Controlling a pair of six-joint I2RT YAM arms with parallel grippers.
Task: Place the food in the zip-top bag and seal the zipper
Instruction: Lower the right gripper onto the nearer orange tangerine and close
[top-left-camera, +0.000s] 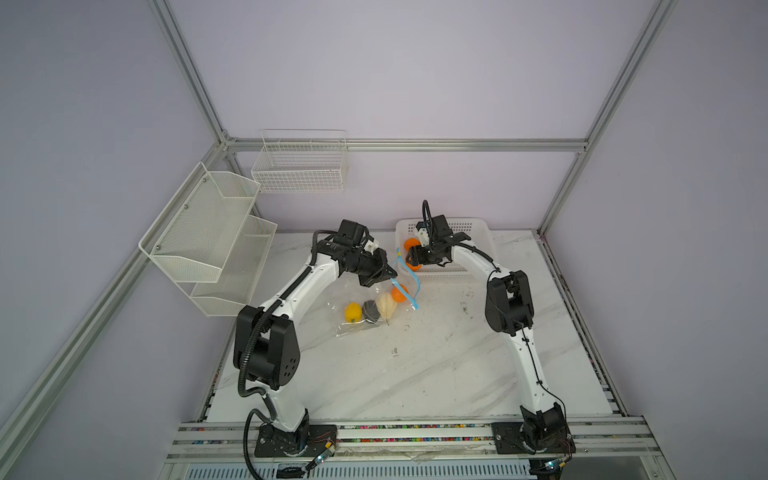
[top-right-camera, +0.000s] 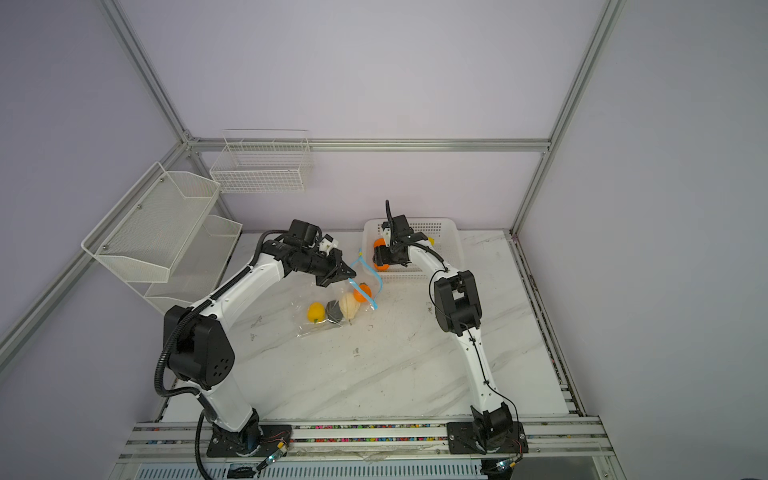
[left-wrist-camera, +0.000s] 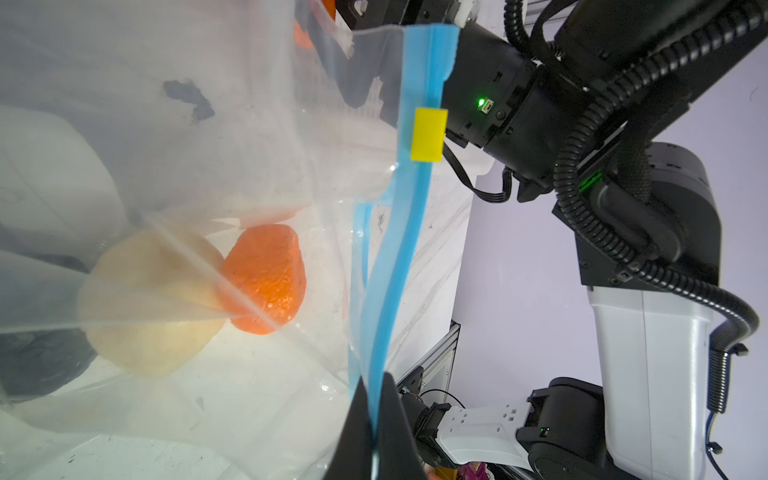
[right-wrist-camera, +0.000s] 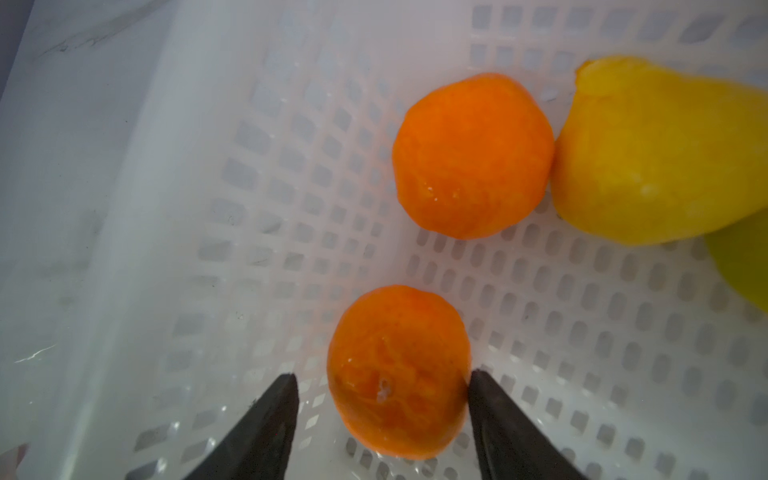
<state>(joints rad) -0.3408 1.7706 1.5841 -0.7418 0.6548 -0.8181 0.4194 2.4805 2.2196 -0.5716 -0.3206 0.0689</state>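
The transparent zip-top bag lies mid-table holding a yellow fruit, a dark lump, a cream bulb and a tangerine. My left gripper is shut on the light-blue zipper and lifts the mouth; the yellow tab sits further along. My right gripper is open inside the white basket, straddling a tangerine. One finger touches it. Another tangerine and a yellow fruit lie beyond.
The basket stands at the back of the marble table, just right of the bag's mouth. Mesh shelves hang on the left wall and a wire basket on the back wall.
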